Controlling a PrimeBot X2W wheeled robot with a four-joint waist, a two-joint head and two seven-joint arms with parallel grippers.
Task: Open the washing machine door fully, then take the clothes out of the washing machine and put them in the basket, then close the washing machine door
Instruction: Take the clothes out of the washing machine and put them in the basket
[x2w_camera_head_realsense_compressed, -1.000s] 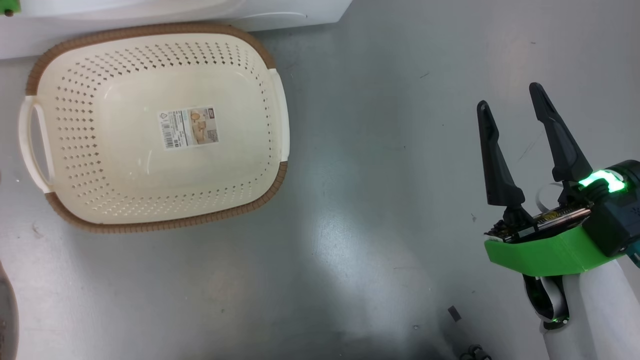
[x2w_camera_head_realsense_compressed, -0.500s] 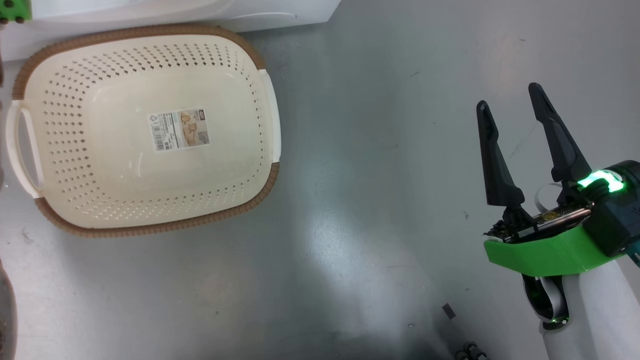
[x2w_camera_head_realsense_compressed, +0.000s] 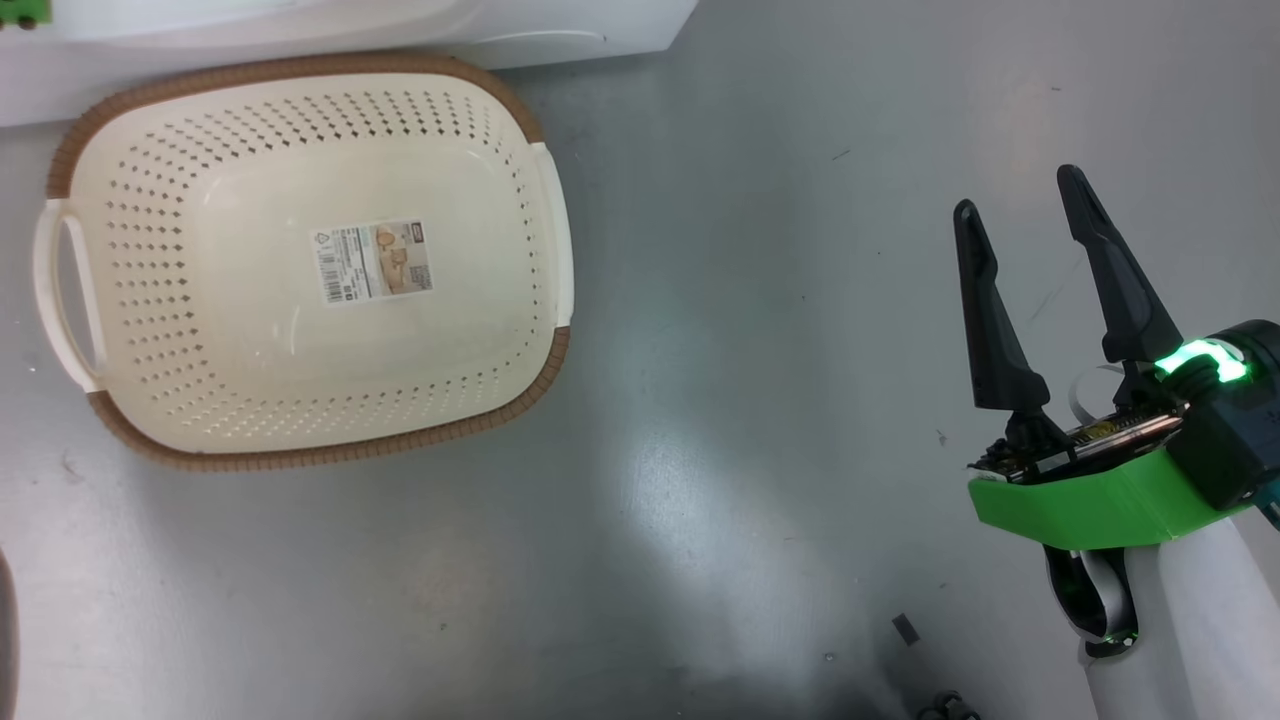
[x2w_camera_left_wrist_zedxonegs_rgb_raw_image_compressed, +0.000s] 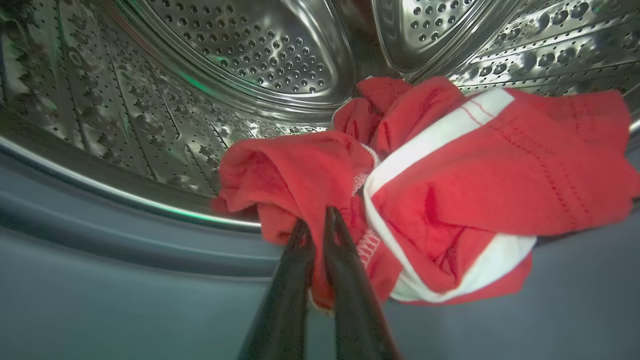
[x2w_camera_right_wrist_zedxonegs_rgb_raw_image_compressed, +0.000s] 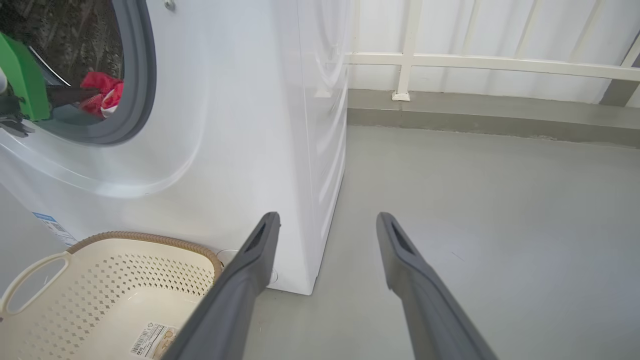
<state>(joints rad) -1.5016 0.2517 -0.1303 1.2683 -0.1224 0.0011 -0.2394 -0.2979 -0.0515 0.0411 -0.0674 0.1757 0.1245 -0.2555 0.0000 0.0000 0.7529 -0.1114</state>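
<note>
With the left gripper (x2w_camera_left_wrist_zedxonegs_rgb_raw_image_compressed: 316, 220) clamped shut on the bright red, white-trimmed clothes (x2w_camera_left_wrist_zedxonegs_rgb_raw_image_compressed: 475, 175) at the near lip of the perforated steel drum (x2w_camera_left_wrist_zedxonegs_rgb_raw_image_compressed: 240, 55), pull back slowly over the grey gasket (x2w_camera_left_wrist_zedxonegs_rgb_raw_image_compressed: 125, 240); leave the wide-open, empty right gripper (x2w_camera_head_realsense_compressed: 1018, 195) idle.
</note>
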